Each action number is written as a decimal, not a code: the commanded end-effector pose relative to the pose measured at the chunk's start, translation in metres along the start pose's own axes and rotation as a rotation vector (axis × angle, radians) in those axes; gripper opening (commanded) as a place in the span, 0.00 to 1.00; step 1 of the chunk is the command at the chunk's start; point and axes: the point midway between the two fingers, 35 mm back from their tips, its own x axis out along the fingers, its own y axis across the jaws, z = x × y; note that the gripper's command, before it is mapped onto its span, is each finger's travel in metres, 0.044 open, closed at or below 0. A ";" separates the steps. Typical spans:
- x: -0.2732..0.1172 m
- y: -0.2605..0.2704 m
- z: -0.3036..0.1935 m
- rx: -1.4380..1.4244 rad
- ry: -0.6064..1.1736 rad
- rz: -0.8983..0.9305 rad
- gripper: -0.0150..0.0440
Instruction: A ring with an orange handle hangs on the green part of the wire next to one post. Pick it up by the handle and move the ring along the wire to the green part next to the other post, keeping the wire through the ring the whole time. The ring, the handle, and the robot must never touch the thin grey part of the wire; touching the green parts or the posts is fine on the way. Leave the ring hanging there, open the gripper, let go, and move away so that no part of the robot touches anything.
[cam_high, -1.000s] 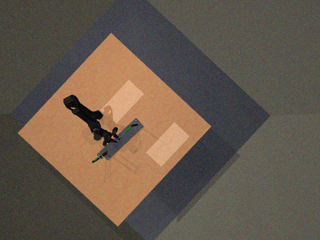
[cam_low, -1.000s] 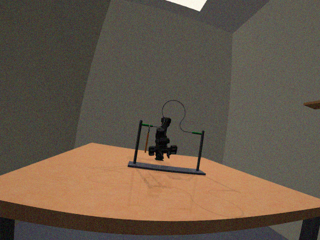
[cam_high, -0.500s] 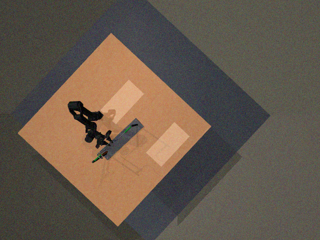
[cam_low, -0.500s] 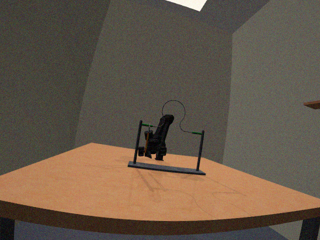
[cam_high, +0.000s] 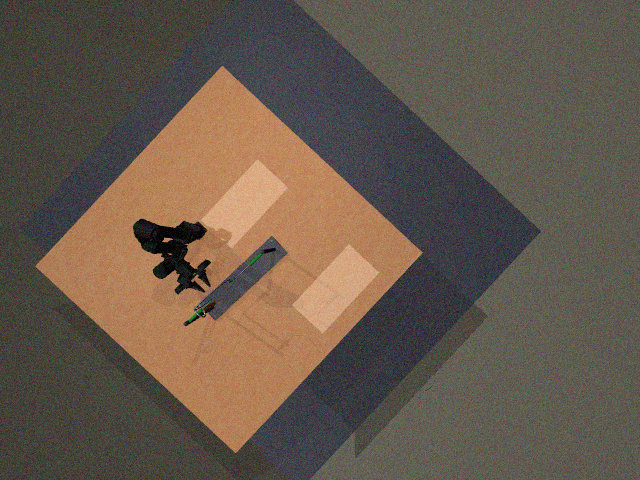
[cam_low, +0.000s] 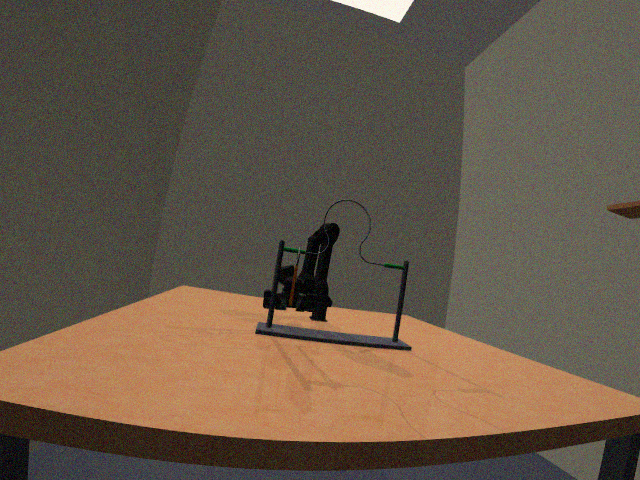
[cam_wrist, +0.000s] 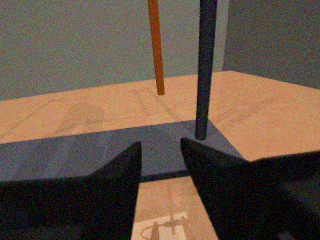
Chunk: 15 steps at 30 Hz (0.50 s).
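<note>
- Near one post (cam_low: 276, 284) (cam_wrist: 204, 70), the ring (cam_high: 206, 308) (cam_low: 298, 251) hangs on the green wire part (cam_high: 194, 315) (cam_low: 289, 249).
- Its orange handle (cam_low: 294, 286) (cam_wrist: 157, 47) points down.
- The jaws (cam_high: 206, 289) are partly open, with nothing between them, apart from the handle.

Grey walls (cam_low: 330, 118) rise behind a wooden table (cam_low: 155, 372) with dark legs (cam_low: 619, 457).
</note>
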 end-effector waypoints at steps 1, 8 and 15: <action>-0.014 -0.005 -0.002 -0.025 -0.036 -0.019 0.53; -0.011 -0.009 0.006 -0.045 -0.051 -0.026 0.53; 0.013 -0.008 0.038 -0.060 -0.082 -0.018 0.53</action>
